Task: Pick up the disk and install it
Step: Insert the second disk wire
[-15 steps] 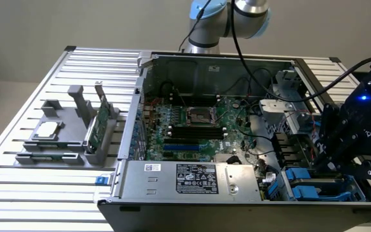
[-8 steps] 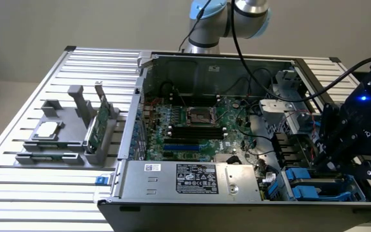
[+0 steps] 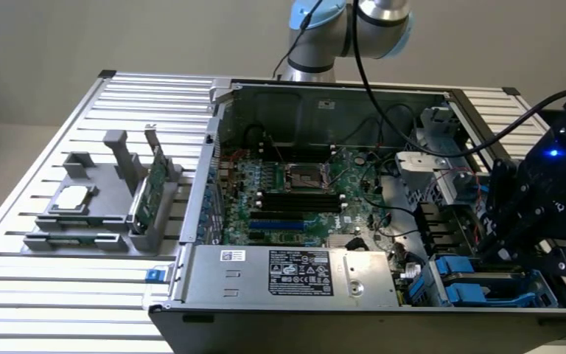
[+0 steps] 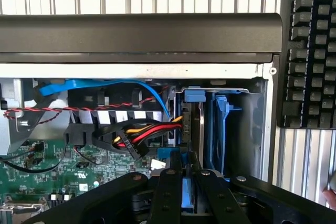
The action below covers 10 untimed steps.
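Disk on edge, down in the drive bay.
At the exterior view's right: gripper (image 3: 515, 254) clenched on the disk (image 4: 183, 195), its blue carrier between the fingers (image 4: 169, 195), long axis running down into the bay (image 4: 210, 129) directly ahead.

Sat open on a slatted metal table (image 3: 27, 287): a computer case (image 3: 263, 324), motherboard (image 3: 293, 193) at centre, power supply (image 3: 298, 274) at six o'clock. Stood at nine o'clock: a grey fixture (image 3: 86, 221) bearing a silver chip (image 3: 71, 198) and upright green circuit card (image 3: 145, 193). Lay beside the case: a black keyboard (image 4: 310, 51).
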Motion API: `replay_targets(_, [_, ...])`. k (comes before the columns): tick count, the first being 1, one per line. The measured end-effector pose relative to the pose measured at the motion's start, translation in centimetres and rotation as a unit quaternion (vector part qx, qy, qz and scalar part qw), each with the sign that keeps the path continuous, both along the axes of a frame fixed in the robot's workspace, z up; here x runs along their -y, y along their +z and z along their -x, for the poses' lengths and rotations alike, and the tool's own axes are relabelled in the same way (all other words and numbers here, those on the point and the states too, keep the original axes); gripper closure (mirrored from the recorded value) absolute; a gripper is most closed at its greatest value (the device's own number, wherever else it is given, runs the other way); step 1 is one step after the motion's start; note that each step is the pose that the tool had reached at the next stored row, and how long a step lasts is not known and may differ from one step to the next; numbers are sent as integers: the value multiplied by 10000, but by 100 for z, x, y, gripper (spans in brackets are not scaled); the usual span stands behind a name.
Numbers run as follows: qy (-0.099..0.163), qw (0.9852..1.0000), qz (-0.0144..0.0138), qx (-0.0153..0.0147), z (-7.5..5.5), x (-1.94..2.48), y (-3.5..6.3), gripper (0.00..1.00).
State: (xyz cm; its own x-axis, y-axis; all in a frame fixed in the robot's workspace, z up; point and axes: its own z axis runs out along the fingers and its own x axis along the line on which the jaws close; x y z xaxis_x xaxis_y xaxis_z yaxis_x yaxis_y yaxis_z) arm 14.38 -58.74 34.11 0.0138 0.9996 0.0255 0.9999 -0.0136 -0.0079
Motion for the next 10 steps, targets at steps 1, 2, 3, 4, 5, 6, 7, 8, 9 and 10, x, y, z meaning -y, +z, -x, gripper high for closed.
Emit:
replay_targets(1, [0, 10000, 0, 0, 0, 0, -3, 84])
replay_targets(2, [0, 10000, -1, 0, 0, 1, -5, 84])
replay_targets(3, [0, 10000, -1, 0, 0, 1, -8, 84])
replay_targets(4, [0, 10000, -1, 0, 0, 1, -11, 84])
replay_targets(5, [0, 10000, -1, 0, 0, 1, -14, 84])
replay_targets(6, [0, 10000, -1, 0, 0, 1, -18, 84])
replay_targets(7, [0, 10000, -1, 0, 0, 1, -22, 84])
replay_targets(8, [0, 10000, 0, 0, 0, 1, -26, 84])
replay_targets(9, [0, 10000, 0, 0, 0, 2, -29, 84])
replay_targets(10, [0, 10000, 0, 0, 0, 2, -32, 84])
